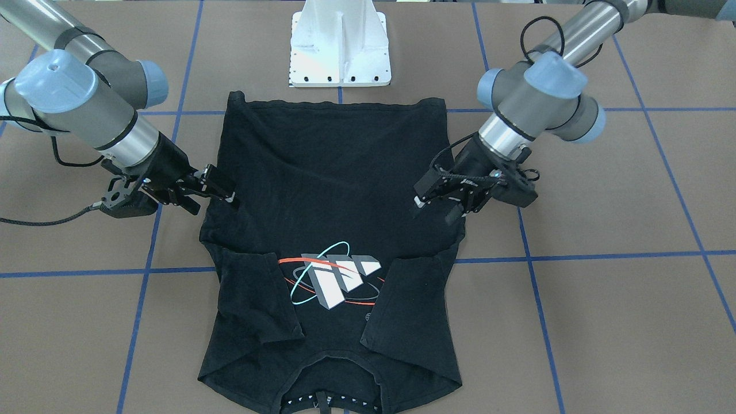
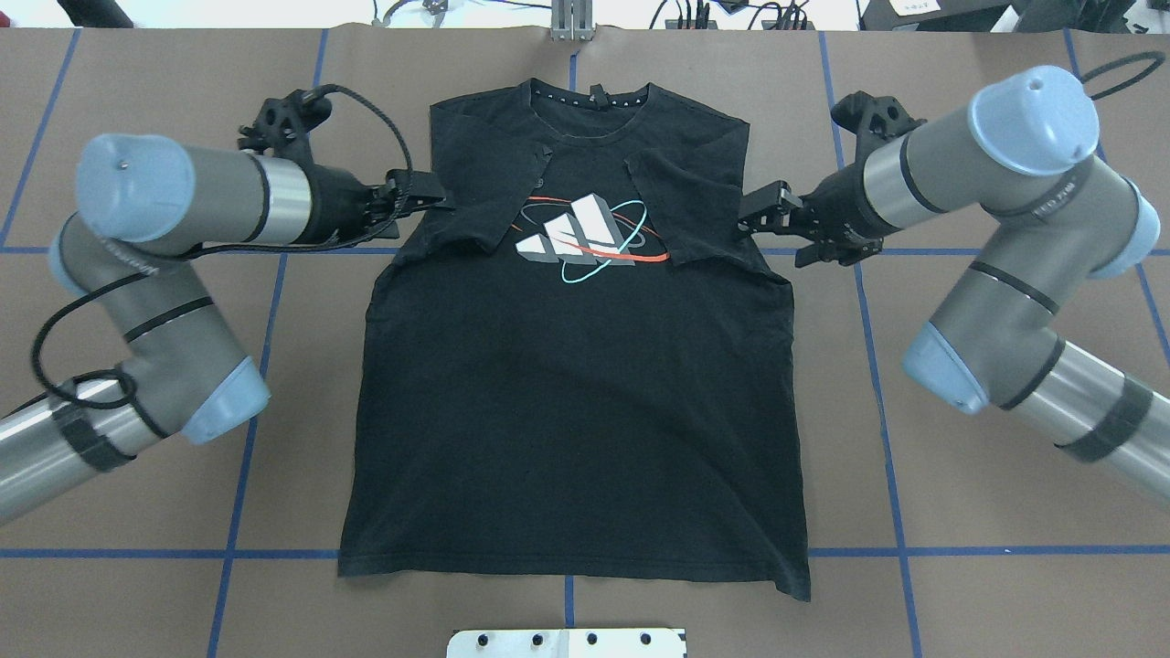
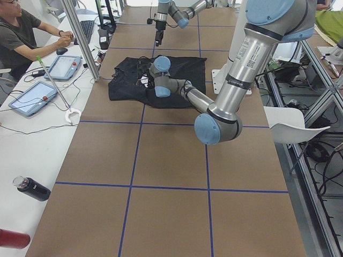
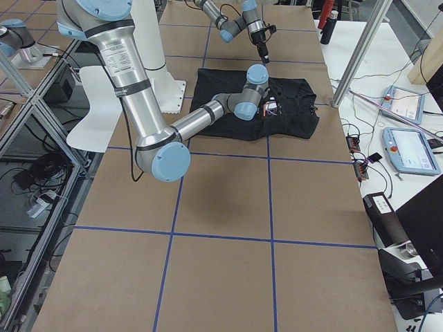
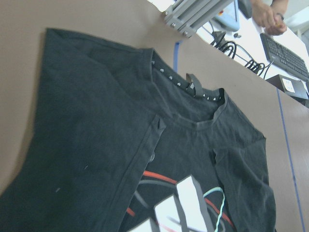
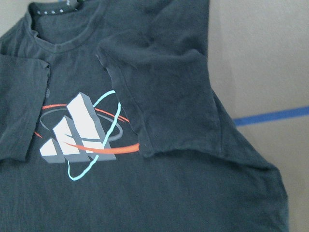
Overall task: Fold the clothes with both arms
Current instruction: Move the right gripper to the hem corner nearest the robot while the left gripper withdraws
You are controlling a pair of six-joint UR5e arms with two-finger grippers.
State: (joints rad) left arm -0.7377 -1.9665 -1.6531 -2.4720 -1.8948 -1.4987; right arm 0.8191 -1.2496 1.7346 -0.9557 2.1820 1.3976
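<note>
The left claw [image 1: 432, 208] stands spread, its two fingers apart and pinching nothing, poised over the side edge of the black T-shirt [image 2: 567, 393]; no fingertip touches the cloth. Straight across the shirt from it, the right claw [image 1: 214, 202] is spread in the same way at the opposite side edge. Between the two claws the shirt lies flat on the bench [image 2: 960, 512], graphic side up. The white block graphic [image 2: 576, 233] with its red and cyan rings sits midway between them. Just inward of each claw a short sleeve is folded onto the chest: one [image 2: 484, 196] beside the left claw, the other [image 2: 699, 206] beside the right. The collar [image 2: 590, 96] lies beyond the claws, away from the robot, and the hem lies on the robot's side of them, near the white pedestal base [image 1: 339, 46].
</note>
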